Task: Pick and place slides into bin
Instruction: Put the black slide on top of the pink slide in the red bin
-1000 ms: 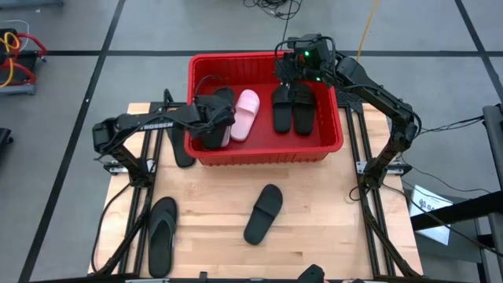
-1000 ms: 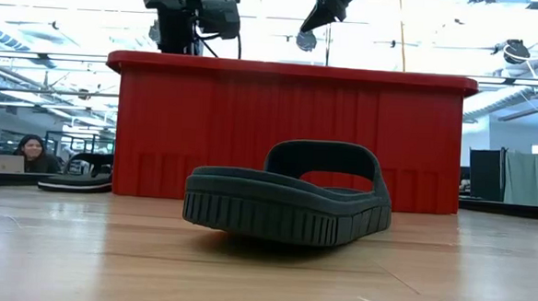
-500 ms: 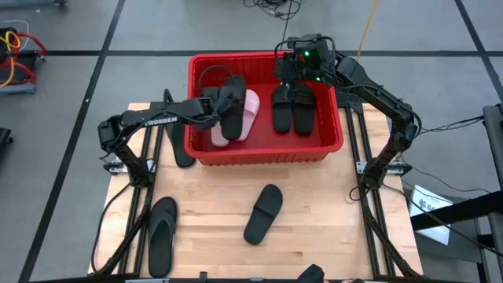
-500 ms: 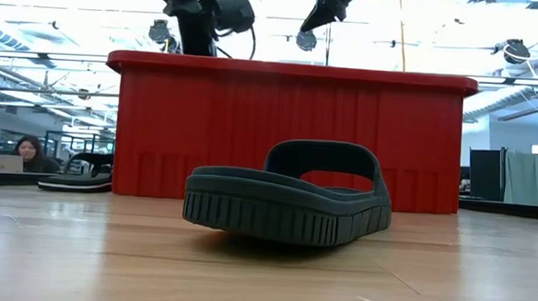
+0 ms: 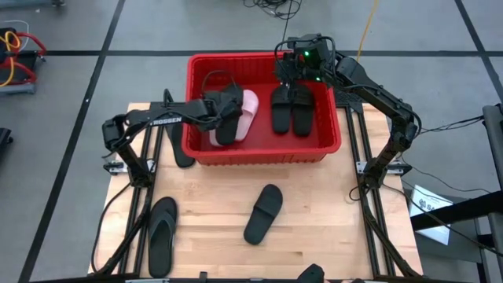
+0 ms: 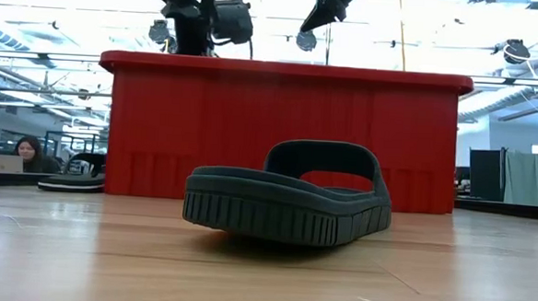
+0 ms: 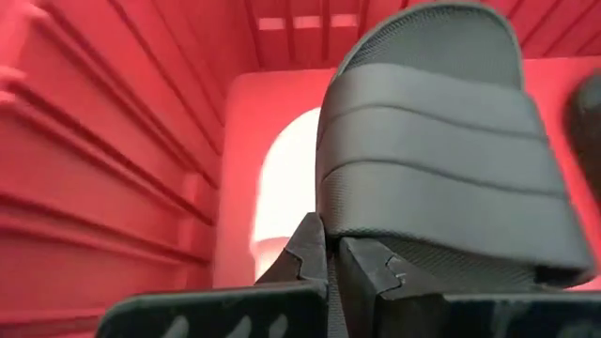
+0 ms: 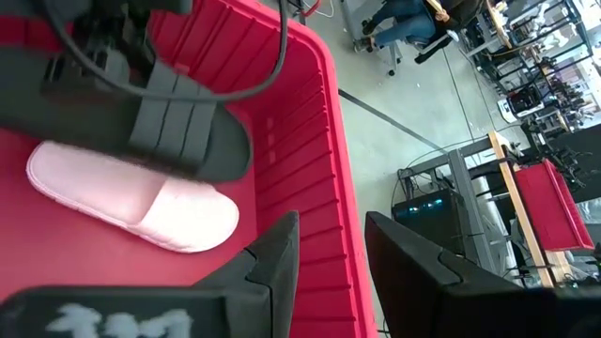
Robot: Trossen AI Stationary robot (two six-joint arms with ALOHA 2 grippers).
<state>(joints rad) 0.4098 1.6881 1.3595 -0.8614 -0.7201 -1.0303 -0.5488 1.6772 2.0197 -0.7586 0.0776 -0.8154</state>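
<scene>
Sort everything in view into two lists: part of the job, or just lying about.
Job: red bin; black slide gripped by left gripper; pink slide and black pair in bin; slide, flip-flop on table; right gripper.

Lying about: floor cables; seated person.

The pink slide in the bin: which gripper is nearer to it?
Left. The left gripper, shut on a black slide, hangs right beside the pink slide; the right gripper waits over the bin's far edge.
</scene>
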